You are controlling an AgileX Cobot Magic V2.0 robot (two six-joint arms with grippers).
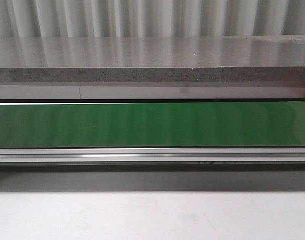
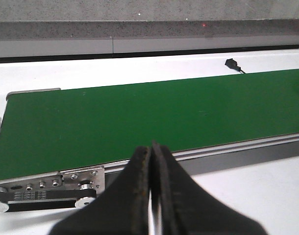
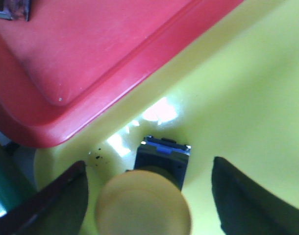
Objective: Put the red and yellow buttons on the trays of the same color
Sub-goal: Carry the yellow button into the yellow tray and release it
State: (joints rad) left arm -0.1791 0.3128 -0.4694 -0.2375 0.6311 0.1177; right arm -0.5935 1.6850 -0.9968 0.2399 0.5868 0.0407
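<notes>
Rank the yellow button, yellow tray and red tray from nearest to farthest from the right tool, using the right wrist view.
1. Yellow button: between the open right tool's fingers.
2. Yellow tray: directly beneath, the button resting in it.
3. Red tray: farthest, beyond the button.

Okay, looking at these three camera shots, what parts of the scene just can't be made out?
- Front view: neither arm nor either tray appears; only the green belt shows.
- Right wrist view: the yellow button is blurred and cut off by the frame edge, so whether it rests on the yellow tray is unclear.
- Right wrist view: an object on the red tray is cropped at the corner, unidentifiable.
- Left wrist view: the left gripper hides a small part of the belt's near rail.
</notes>
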